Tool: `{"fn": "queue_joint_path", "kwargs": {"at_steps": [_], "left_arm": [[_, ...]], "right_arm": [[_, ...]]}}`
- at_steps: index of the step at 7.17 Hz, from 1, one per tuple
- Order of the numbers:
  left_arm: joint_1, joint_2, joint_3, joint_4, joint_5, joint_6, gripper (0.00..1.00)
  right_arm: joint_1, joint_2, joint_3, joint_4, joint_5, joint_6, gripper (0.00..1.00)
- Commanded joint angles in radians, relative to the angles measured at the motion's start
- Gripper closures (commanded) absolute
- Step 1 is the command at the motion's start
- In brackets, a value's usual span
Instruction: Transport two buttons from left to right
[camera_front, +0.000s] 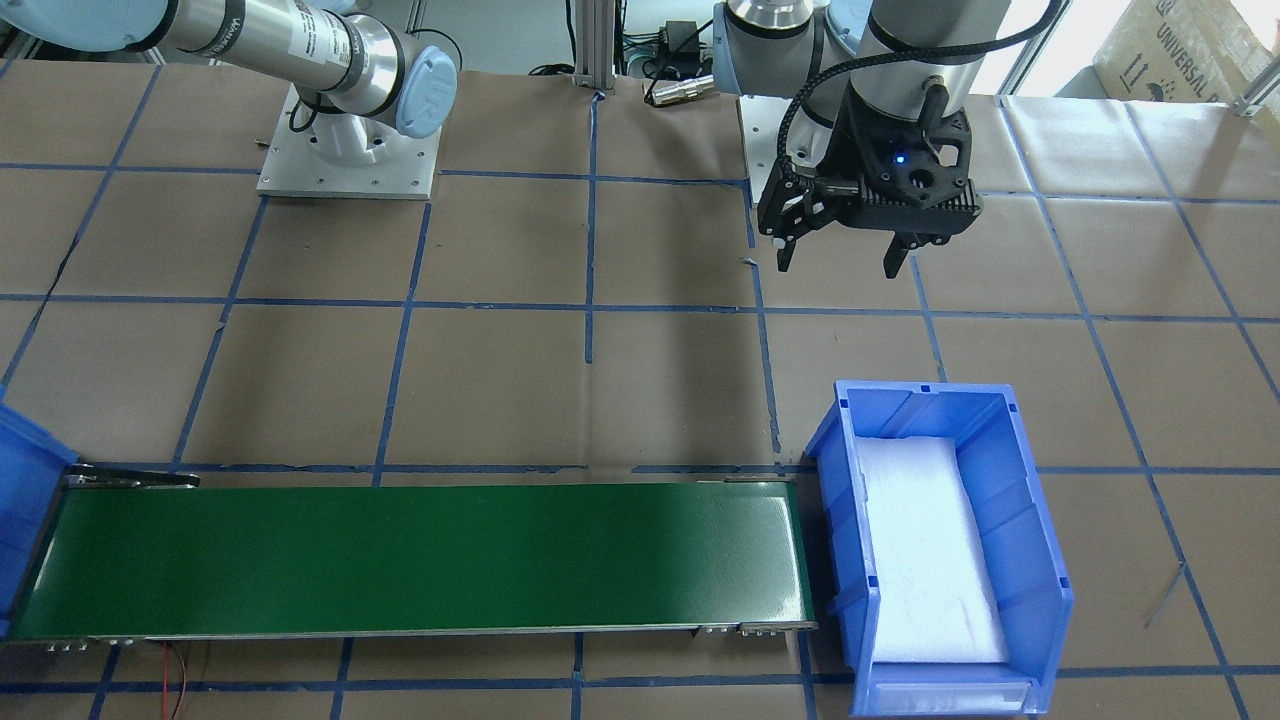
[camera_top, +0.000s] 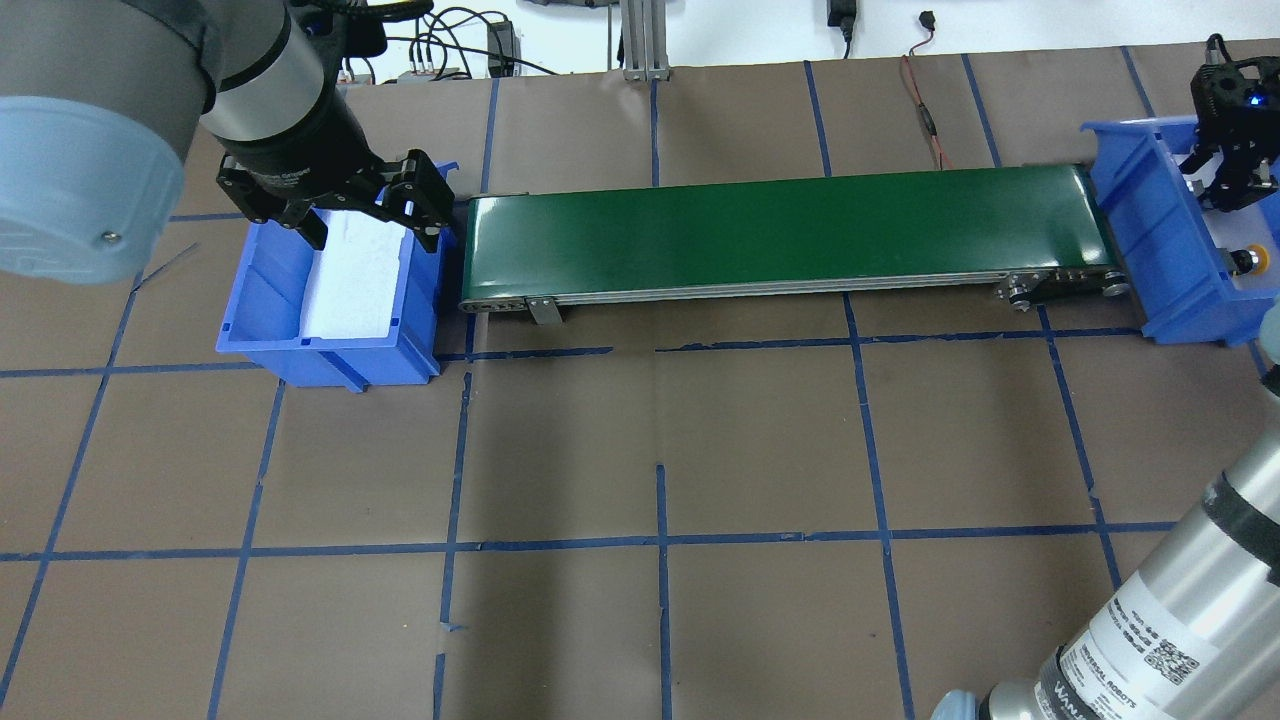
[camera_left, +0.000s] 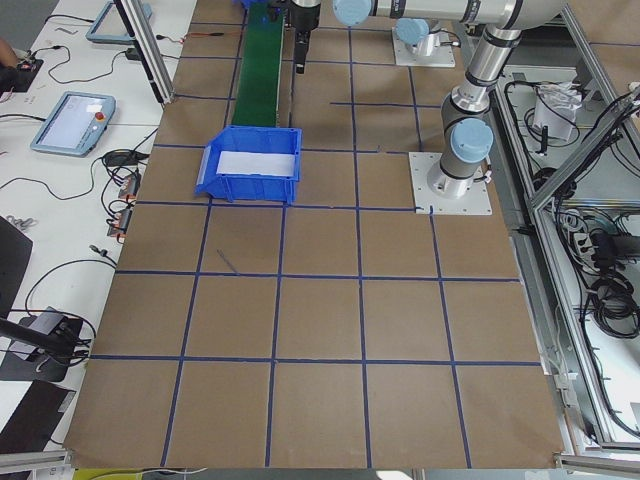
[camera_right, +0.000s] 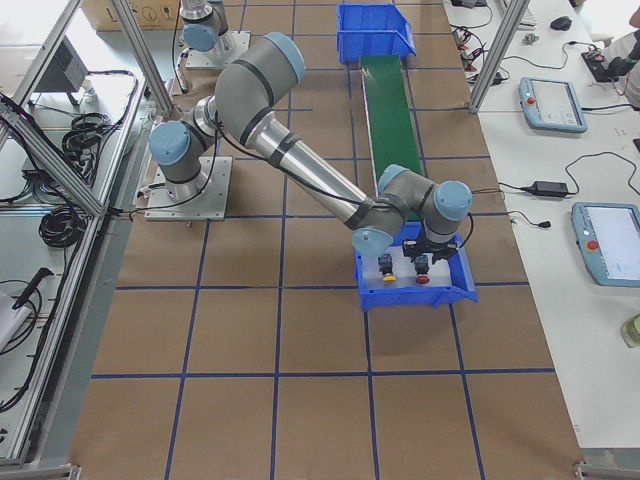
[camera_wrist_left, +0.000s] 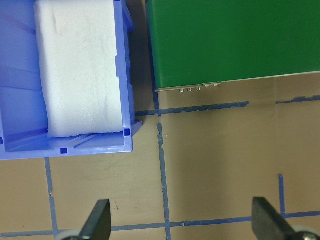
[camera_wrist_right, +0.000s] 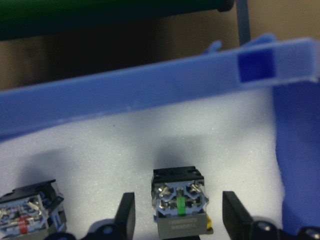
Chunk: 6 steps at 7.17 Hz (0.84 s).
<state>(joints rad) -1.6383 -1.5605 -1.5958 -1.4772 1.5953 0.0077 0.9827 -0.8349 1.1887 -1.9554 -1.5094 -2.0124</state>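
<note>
Two buttons stand on white foam in the right blue bin (camera_top: 1160, 250). My right gripper (camera_wrist_right: 178, 200) is down in that bin, open, with its fingers on either side of one button (camera_wrist_right: 177, 220), apart from it. The second button (camera_wrist_right: 27, 212) stands beside it. Both caps are hidden in the wrist view. In the exterior right view the red-capped button (camera_right: 423, 277) is under the gripper (camera_right: 425, 262) and the yellow-capped one (camera_right: 387, 268) is beside it. The yellow cap also shows in the overhead view (camera_top: 1243, 260). My left gripper (camera_front: 838, 262) is open and empty, above the table.
The left blue bin (camera_front: 935, 400) holds only a white foam pad. A green conveyor belt (camera_front: 420, 555) runs between the two bins and carries nothing. The table is brown paper with a blue tape grid. A loose cable tie (camera_front: 1165, 595) lies beside the left bin.
</note>
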Motion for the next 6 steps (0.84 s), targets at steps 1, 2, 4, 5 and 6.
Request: {"fn": "queue_joint_path", "kwargs": {"at_steps": [1, 2, 4, 5, 6], "left_arm": [[0.0, 0.002, -0.001, 0.0, 0.0, 0.0, 0.0], [0.0, 0.001, -0.001, 0.0, 0.0, 0.0, 0.0], [0.0, 0.002, -0.001, 0.0, 0.0, 0.0, 0.0], [0.0, 0.002, -0.001, 0.0, 0.0, 0.0, 0.0], [0.0, 0.002, -0.001, 0.0, 0.0, 0.002, 0.0]], "right_arm": [[0.026, -0.112, -0.001, 0.144, -0.011, 0.222, 0.22], [0.087, -0.2, 0.006, 0.214, -0.059, 0.315, 0.21], [0.266, -0.368, 0.052, 0.37, -0.106, 0.673, 0.21], [0.368, -0.445, 0.101, 0.372, -0.112, 0.86, 0.22], [0.499, -0.516, 0.179, 0.369, -0.121, 1.078, 0.26]]}}
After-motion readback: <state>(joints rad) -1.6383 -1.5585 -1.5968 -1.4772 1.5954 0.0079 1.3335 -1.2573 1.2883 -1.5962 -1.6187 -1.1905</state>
